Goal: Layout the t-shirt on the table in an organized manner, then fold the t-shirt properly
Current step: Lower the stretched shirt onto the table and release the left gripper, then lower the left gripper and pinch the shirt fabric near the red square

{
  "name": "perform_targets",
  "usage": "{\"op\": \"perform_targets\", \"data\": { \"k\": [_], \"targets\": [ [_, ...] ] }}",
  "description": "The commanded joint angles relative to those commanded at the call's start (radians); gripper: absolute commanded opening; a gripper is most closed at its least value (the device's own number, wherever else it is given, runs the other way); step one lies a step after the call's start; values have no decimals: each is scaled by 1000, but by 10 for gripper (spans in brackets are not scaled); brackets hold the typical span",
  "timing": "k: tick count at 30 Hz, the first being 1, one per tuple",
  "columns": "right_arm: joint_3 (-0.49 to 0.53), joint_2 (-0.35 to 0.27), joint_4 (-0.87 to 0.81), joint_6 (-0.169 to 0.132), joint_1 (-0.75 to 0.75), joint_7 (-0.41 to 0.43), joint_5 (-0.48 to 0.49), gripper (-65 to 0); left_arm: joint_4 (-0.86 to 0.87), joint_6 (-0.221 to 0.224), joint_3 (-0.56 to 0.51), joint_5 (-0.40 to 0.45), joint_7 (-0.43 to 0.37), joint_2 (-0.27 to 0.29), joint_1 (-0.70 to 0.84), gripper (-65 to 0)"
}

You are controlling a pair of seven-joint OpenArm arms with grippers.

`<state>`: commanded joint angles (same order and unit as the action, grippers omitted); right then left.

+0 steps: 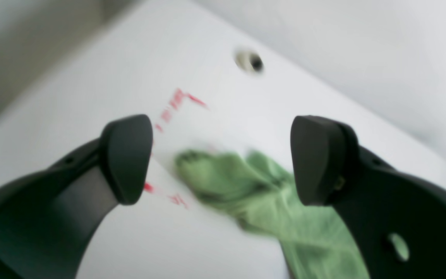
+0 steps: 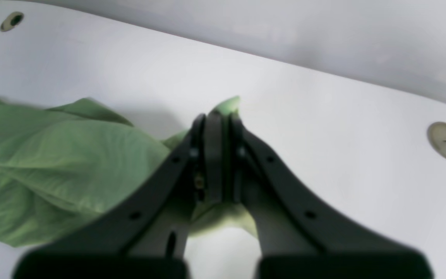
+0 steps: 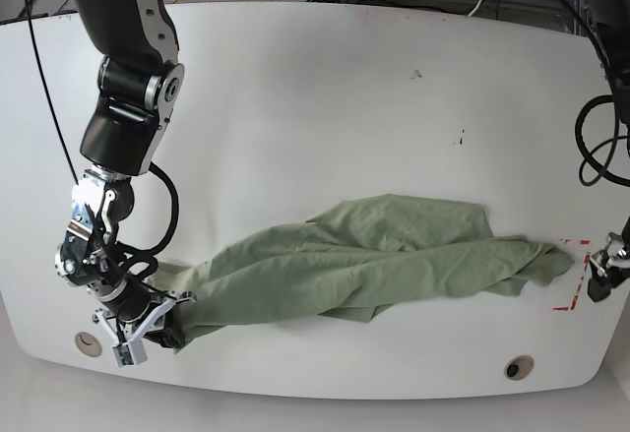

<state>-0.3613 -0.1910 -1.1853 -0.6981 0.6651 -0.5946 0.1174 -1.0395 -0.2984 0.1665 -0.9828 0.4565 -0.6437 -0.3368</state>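
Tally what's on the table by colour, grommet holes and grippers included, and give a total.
Green: 1, the t-shirt
Red: 1, the marking
Grey: 2, grommet holes
Black: 2, the left gripper open, the right gripper shut on the t-shirt
Total: 6

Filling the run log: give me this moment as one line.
stage: spreading | shirt: bunched, stretched across table | right tool: shut on shirt end | left tool: open, empty, above other end

White table [image 3: 325, 107] (t-shirt [image 3: 374, 255] atop)
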Motion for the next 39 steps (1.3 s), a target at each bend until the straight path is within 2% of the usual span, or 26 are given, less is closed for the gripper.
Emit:
{"op": "perform_targets", "data": {
  "k": [2, 5, 7, 11, 14, 23, 27, 31, 34, 37, 39],
  "targets": [
    [2, 2, -23, 0, -15, -5, 0, -650, -98, 5, 0, -55, 12, 12, 94, -139],
    [3, 15, -37, 0, -35, -5, -3, -650, -192, 8, 0, -97, 12, 63, 190, -139],
    [3, 18, -37, 0, -40, -5, -3, -650, -244, 37, 11, -98, 12, 89, 250, -139],
    [-2, 20, -37, 0, -63, -5, 2, -650, -299, 152, 15, -98, 14, 160, 344, -139],
    [-2, 20, -58, 0, -75, -5, 2, -650, -305, 163, 11, -98, 15, 183, 377, -139],
    [2, 26, -129, 0, -127, -6, 2, -650, -299, 166, -2, -97, 77, 233, 350, -139],
    [-3, 26, -129, 0, -135, -37, 2, -650, -284, 166, -3, -97, 104, 273, 311, -139],
    [-5, 26, -141, 0, -138, -49, 3, -650, -201, 170, -3, -95, 170, 307, 249, -139],
    [-5, 26, -163, 0, -141, -52, 3, -650, -160, 222, -6, -81, 212, 328, 210, -139],
    [-5, 26, -172, 0, -153, -52, 3, -650, -155, 275, -29, -20, 236, 345, 186, -139],
    [-5, 26, -172, 0, -155, -52, 3, -650, -155, 285, -41, 6, 245, 353, 172, -139]
  ]
}}
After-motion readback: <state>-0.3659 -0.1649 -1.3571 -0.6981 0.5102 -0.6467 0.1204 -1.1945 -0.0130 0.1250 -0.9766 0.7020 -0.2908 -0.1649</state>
